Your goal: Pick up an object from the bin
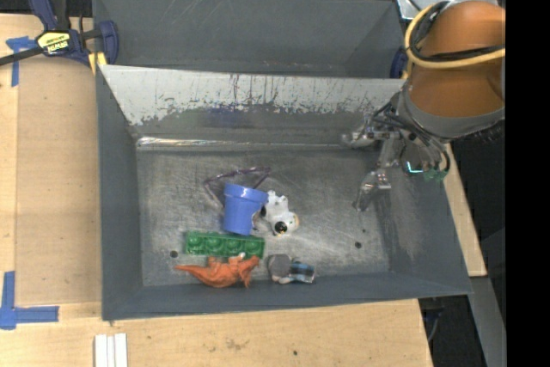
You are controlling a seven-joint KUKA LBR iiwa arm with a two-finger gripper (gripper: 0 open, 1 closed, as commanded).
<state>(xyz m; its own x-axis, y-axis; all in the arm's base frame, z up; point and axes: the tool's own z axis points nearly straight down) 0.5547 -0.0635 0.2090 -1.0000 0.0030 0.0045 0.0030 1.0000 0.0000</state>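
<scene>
Camera view: I am hovering my gripper [371, 189] at the bin's [120, 185] three o'clock. The blue cup [241, 208] is lying well apart toward nine o'clock, and I cannot tell my opening.

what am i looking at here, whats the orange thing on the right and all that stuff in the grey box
This is one camera looking down into a grey metal bin. The orange dome on the right is a cover on a robot arm, which reaches in from that side to pick something up. Its jaws hang over bare floor near the bin's right wall, apart from everything else. The things lie together at the lower left of the floor: a blue cup, a small white toy just right of it, a green block below them, an orange toy lizard by the front wall, and a small grey and blue piece beside it. Nothing seems to be held.
</scene>
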